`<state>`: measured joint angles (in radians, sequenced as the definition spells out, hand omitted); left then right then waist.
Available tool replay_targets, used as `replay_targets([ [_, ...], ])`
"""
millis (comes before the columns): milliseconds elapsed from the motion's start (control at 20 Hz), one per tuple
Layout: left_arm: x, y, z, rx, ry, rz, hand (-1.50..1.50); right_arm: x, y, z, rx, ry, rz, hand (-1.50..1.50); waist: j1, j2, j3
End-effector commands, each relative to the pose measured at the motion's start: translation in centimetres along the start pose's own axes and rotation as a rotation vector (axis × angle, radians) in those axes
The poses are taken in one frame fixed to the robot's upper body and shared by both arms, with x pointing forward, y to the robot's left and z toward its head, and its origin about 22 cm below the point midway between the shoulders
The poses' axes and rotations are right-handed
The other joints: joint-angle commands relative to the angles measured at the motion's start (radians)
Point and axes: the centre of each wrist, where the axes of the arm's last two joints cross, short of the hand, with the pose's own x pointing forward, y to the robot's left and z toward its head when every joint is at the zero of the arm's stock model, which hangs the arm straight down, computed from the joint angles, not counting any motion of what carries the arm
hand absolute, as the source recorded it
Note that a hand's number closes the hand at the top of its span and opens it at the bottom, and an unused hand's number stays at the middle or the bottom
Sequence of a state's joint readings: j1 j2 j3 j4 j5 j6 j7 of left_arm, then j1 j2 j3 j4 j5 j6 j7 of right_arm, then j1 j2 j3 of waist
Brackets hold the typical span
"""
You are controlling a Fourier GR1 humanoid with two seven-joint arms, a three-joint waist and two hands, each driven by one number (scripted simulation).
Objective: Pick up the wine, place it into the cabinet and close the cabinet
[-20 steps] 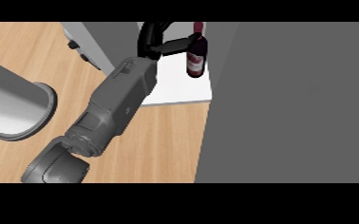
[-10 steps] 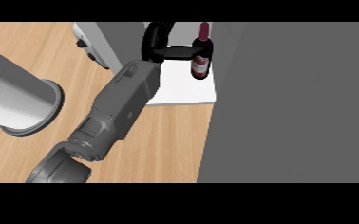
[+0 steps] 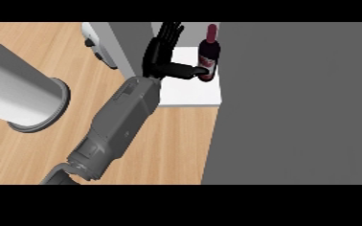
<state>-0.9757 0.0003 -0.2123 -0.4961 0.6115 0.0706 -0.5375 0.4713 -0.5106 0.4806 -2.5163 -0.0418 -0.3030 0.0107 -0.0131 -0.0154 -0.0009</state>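
The wine bottle (image 3: 209, 52), dark with a red cap and a pale label, stands upright on the white cabinet floor (image 3: 187, 96). It is close to the big grey cabinet door (image 3: 283, 105) on the right. My left hand (image 3: 161, 52) is just left of the bottle, inside the cabinet opening. Its fingers point straight up and away, and only the thumb reaches sideways to touch the bottle's lower body. The hand is open and its grey forearm (image 3: 120, 124) runs in from the lower left. The right hand does not show.
A grey cabinet side panel (image 3: 130, 45) rises just left of the hand. A light grey cylinder with a wide rim (image 3: 28, 100) stands on the wooden counter (image 3: 163, 143) at far left. A small white and grey object (image 3: 96, 40) lies behind the panel.
The fingers that were curled have straightened. The bottle still stands on the cabinet floor, and the view has shifted so the cylinder sits further right.
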Motion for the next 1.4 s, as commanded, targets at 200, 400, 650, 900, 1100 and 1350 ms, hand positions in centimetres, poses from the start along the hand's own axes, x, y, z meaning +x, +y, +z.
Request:
replay_targets([
  [200, -2.3, -0.6, 5.9, -0.016, 0.034, 0.086, -1.50, 4.6, 0.0, 1.2, -0.007, -0.046, -0.091, -1.50, 0.023, -0.008, 0.000],
  [400, -2.0, -0.7, 8.6, -0.039, 0.033, 0.096, -1.50, 4.5, -0.5, 0.8, -0.018, -0.033, -0.073, -1.50, 0.043, -0.002, 0.001],
  [650, -1.0, -2.0, 10.8, -0.022, 0.043, 0.088, -1.50, 5.3, -0.2, 1.0, -0.029, -0.055, -0.084, -1.50, 0.032, 0.001, 0.000],
  [900, -1.3, -0.4, 15.0, 0.003, 0.041, 0.142, -1.50, 6.2, -0.7, 1.2, 0.029, -0.041, -0.046, -1.50, 0.015, 0.008, 0.000],
  [1100, 0.4, 1.5, 18.1, 0.023, 0.031, 0.150, -1.50, 5.0, -0.8, 0.9, 0.049, -0.027, 0.003, -1.50, 0.016, 0.008, 0.001],
  [1350, 0.6, 3.0, 20.6, 0.027, 0.005, 0.173, -1.50, 4.3, -0.4, 1.3, 0.138, -0.003, -0.033, -1.50, 0.008, 0.009, 0.001],
])
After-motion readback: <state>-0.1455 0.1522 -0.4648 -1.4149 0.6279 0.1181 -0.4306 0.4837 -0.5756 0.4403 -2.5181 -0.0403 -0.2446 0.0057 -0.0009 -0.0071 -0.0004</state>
